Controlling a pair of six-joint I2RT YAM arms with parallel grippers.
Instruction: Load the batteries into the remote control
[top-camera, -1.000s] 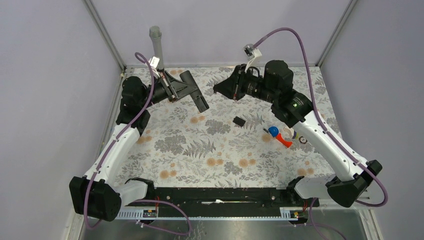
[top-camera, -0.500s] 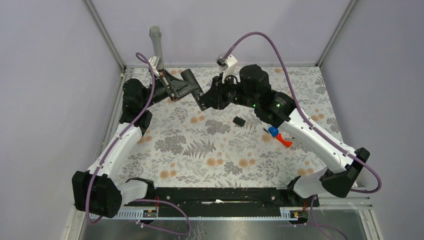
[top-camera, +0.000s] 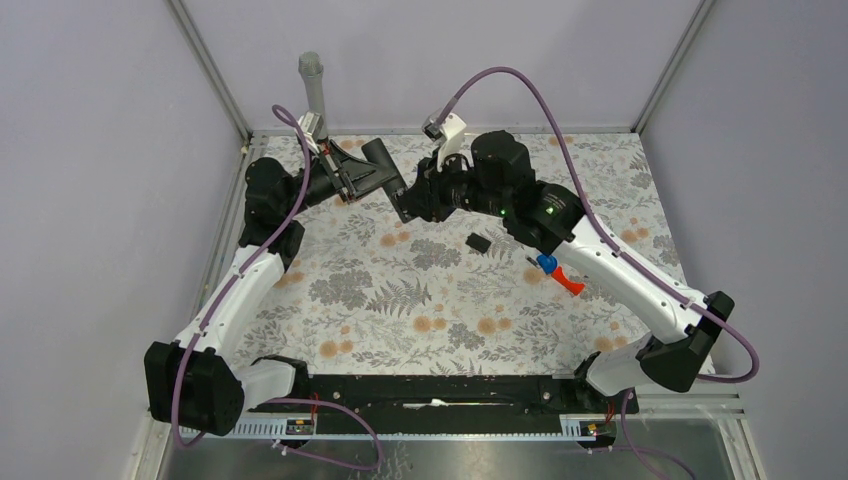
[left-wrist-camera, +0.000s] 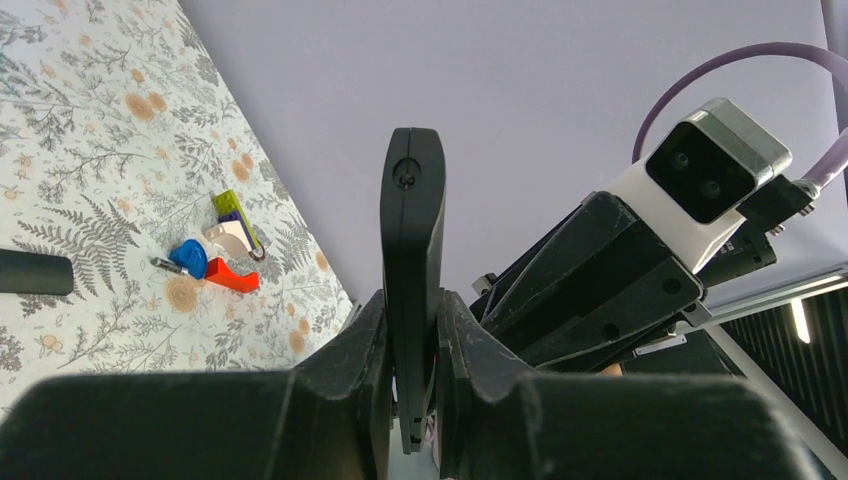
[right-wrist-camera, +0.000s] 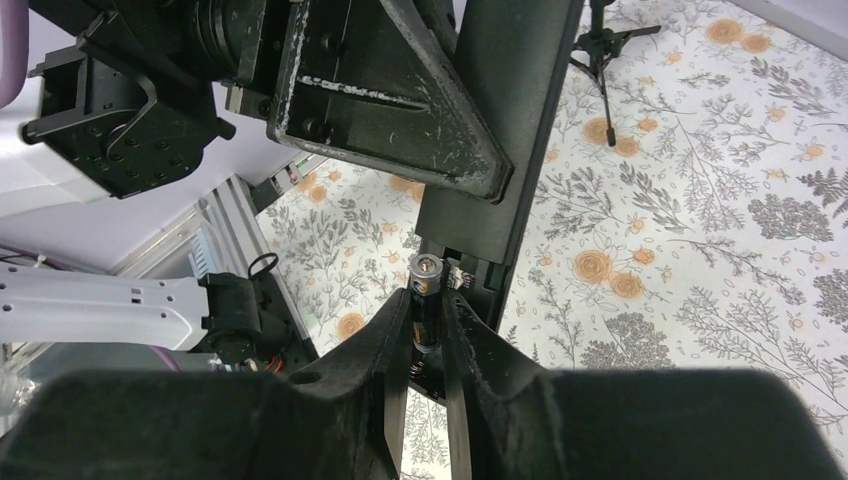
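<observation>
top view: at the far side of the floral counter (top-camera: 400, 300) the left pincer (top-camera: 368, 172) is clamped on the remote control (top-camera: 402, 205), and the right pincer (top-camera: 412, 195) meets the remote's near end. a short black piece (top-camera: 478, 242) and a red-and-blue toy (top-camera: 560, 272) lie to the right

left wrist view: the remote stands edge-on, squeezed between both fingers

right wrist view: the right pincer is clamped on a battery (right-wrist-camera: 425, 285), silvery end up, just at the remote's end; contact i cannot tell

Right claw (right-wrist-camera: 428, 308) grips battery (right-wrist-camera: 425, 275) beside remote control (right-wrist-camera: 503, 150).
</observation>
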